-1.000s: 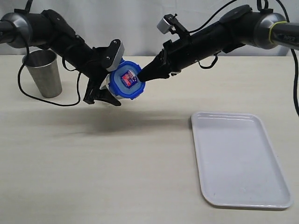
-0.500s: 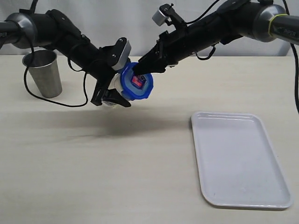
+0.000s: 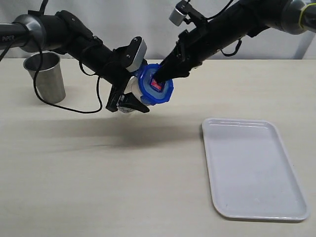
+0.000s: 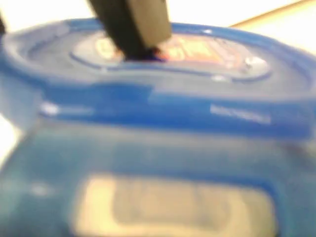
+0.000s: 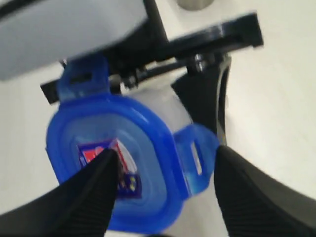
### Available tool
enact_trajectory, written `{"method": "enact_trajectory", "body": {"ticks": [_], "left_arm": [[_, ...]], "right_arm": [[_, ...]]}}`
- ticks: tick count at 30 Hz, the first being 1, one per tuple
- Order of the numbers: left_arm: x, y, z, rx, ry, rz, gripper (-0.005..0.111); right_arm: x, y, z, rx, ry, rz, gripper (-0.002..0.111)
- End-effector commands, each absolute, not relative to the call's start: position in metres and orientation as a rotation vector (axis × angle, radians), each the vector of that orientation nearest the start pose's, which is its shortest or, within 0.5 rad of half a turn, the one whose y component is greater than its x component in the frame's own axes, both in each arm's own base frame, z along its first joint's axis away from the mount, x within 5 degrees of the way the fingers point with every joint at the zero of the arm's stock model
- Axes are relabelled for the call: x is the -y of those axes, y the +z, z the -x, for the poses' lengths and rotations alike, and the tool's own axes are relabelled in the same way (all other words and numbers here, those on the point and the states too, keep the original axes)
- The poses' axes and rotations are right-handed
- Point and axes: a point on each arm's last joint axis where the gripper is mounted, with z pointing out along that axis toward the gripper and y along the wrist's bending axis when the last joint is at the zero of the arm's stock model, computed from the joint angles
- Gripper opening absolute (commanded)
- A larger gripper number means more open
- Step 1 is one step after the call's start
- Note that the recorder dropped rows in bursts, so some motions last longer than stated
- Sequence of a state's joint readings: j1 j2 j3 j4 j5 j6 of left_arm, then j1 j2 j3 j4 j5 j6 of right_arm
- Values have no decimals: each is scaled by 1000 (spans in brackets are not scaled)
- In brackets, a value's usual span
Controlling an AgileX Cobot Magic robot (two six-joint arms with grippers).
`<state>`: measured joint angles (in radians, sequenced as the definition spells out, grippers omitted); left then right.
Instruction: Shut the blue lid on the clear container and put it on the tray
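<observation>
Right wrist view first: my right claw [image 5: 165, 155] is partly open. One dark finger [image 5: 89, 197] presses on the sticker [image 5: 94, 153] at the centre of the blue lid [image 5: 148, 133], and the other hangs outside a side tab [image 5: 196, 157]. I read that as pushing the lid home, not gripping it. My left claw [image 3: 129, 101] clamps the clear container [image 3: 131, 90], tilted in mid-air at upper centre of the exterior frame so the lid faces the right arm. The lid is glossy translucent plastic, rounded-square, and its tabs look flared rather than snapped. The smooth white tray [image 3: 276, 212], low-rimmed, lies lower right on the pale desk [image 3: 98, 173], well apart. A matt steel cup [image 3: 47, 76] stands upper left.
</observation>
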<state>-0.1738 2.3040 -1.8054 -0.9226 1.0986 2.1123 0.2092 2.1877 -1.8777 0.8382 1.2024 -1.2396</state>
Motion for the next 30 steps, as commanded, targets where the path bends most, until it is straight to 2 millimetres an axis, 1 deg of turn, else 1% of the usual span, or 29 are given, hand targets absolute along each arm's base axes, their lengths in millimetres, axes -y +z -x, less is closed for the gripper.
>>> {"method": "enact_trajectory", "body": {"ticks": [1,5,9,13,16,19,24,28,30], "left_arm": [[150,185,-454,-1346,-558,-1873,0],[149,184,-451,-1336,-578,-1906,0],[145,180,-450,-1340,-542,-1977,0],[143,177,-453,-1354,-476,-2002,0],[142,177,-455,-1360,-452,-1993,0],[142,177,-458,-1369,-416,-1985,0],[140,175,-458,-1368,-395,-2009,0],[140,175,-457,-1364,-412,-2014,0],[140,175,-456,-1397,-436,-1996,0]], "right_arm": [[-144,228,-440,-2125,736,1484,55],[-147,228,-439,-2065,721,1549,53],[-153,229,-437,-1986,712,1613,43],[-154,229,-437,-1895,691,1682,43],[-156,231,-437,-1791,680,1734,43],[-158,233,-437,-1740,687,1741,43],[-158,234,-437,-1715,675,1759,43],[-157,244,-435,-1733,668,1733,43],[-153,247,-434,-1772,656,1713,44]]}}
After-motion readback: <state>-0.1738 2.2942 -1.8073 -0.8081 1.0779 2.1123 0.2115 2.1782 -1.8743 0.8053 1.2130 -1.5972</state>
